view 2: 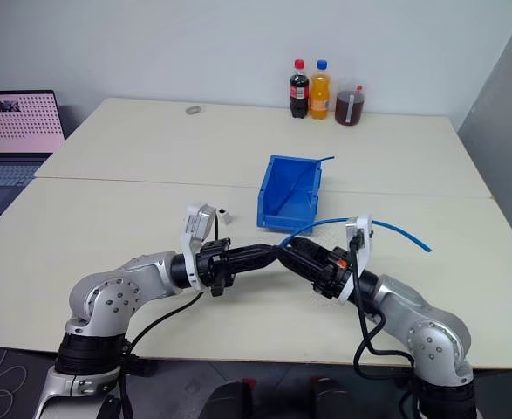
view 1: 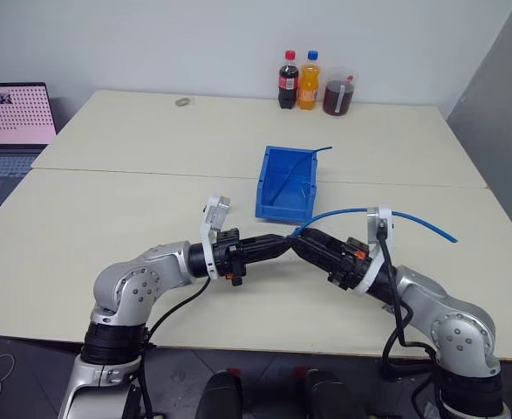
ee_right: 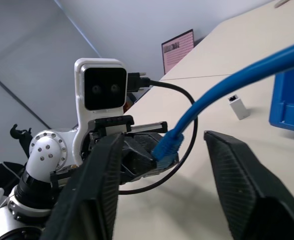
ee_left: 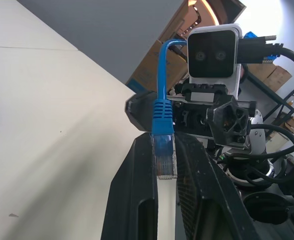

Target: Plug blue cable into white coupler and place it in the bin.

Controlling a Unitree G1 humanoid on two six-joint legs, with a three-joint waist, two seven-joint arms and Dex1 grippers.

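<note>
I see the left claw [ee_left: 164, 200] clamped on the clear plug end of the blue cable [view 1: 413, 218], held above the tabletop [view 1: 107, 218] just in front of the bin [view 1: 286, 183]. My right claw [ee_right: 162, 190] meets it tip to tip, its fingers spread apart either side of the cable and gripping nothing. The cable arches back over the right wrist, away from the bin. The white coupler [view 2: 225, 211] lies on the tabletop just left of the bin, untouched.
</note>
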